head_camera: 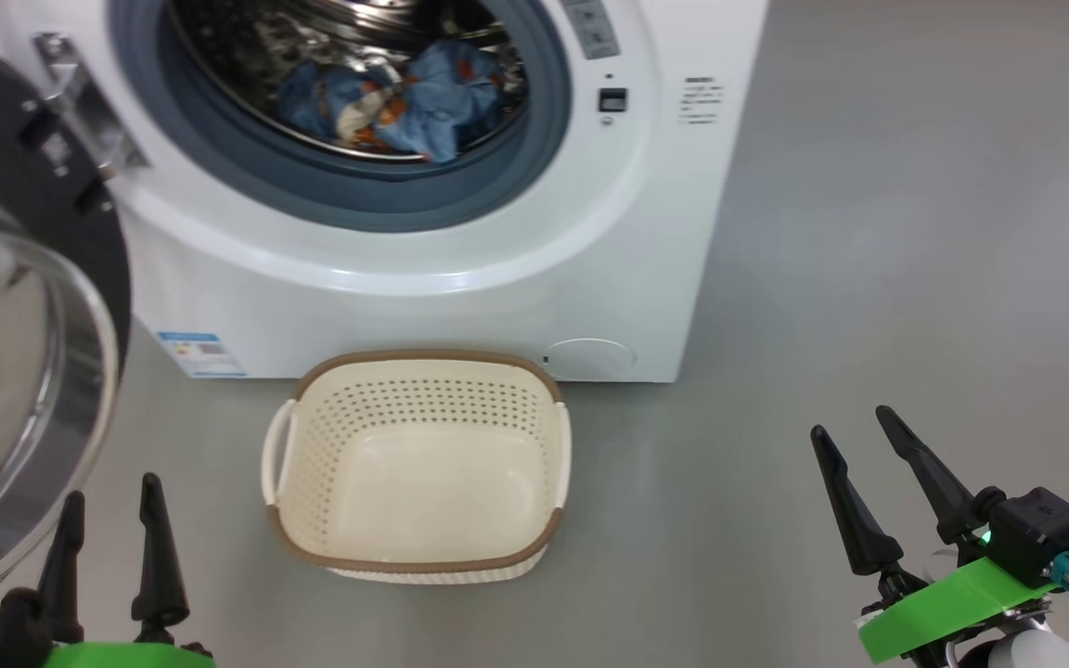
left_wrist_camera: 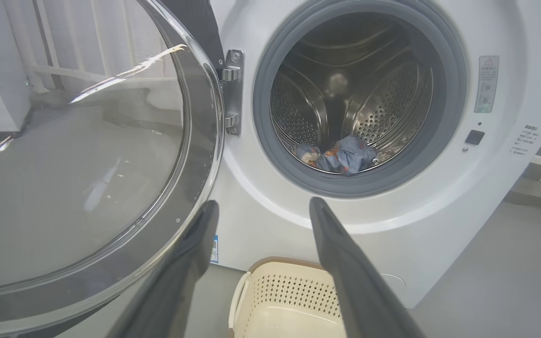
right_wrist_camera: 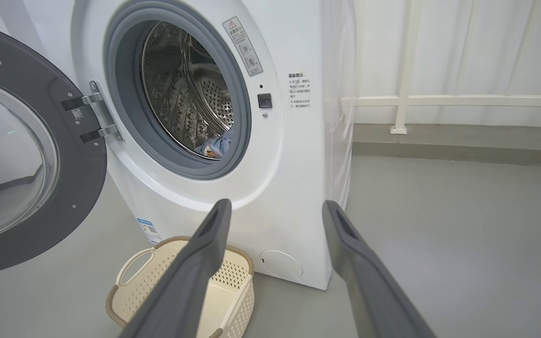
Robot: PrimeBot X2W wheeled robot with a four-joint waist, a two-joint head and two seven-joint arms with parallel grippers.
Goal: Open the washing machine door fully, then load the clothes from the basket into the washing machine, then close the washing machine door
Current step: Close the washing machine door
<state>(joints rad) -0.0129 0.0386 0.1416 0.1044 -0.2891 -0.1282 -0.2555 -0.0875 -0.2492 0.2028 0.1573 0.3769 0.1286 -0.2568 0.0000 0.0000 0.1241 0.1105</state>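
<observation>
Loading looks done: basket (head_camera: 423,408) empty, clothes (head_camera: 405,97) inside washing machine (head_camera: 497,306), upper ctr. Open & empty: left claw (head_camera: 114,487), right claw (head_camera: 850,420). Next, prob.: push washing machine door (head_camera: 6,390), frame left, shut.

My right fingers (right_wrist_camera: 195,272) stand spread, holding nothing. Beyond their tips I see the washing machine (right_wrist_camera: 294,178), its door (right_wrist_camera: 80,202) swung open far left. The clothes (right_wrist_camera: 217,144) lie in the drum (right_wrist_camera: 181,94) above the left fingertip; the basket (right_wrist_camera: 134,281) sits partly behind that finger.

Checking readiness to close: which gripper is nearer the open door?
The left gripper, right beside the washing machine door; the right gripper sits far across the basket.
</observation>
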